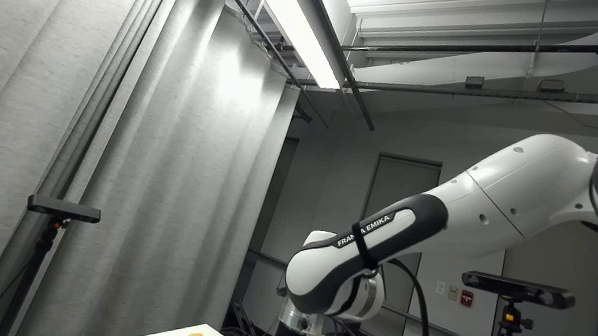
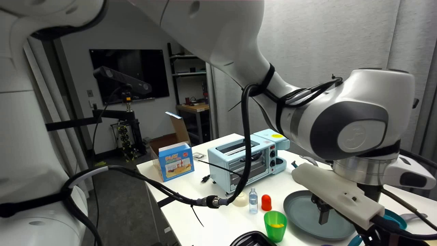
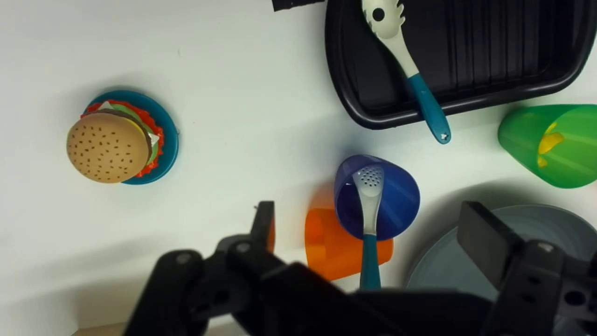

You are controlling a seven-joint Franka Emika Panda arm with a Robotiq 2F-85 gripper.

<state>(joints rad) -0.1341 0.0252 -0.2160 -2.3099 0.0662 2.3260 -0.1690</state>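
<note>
Now the claw (image 3: 373,228) hangs with its fingers spread wide, holding nothing. In the wrist view a spoon (image 3: 369,224) shows between them, leaning in a blue cup (image 3: 399,205), likely because the rim props up its long handle. Just beside, an orange cup (image 3: 343,254) lies sideways.

My white forearm (image 1: 476,209) slanted down, its wrist (image 2: 362,128) faced downward, I had the jaws spread wide apart
</note>
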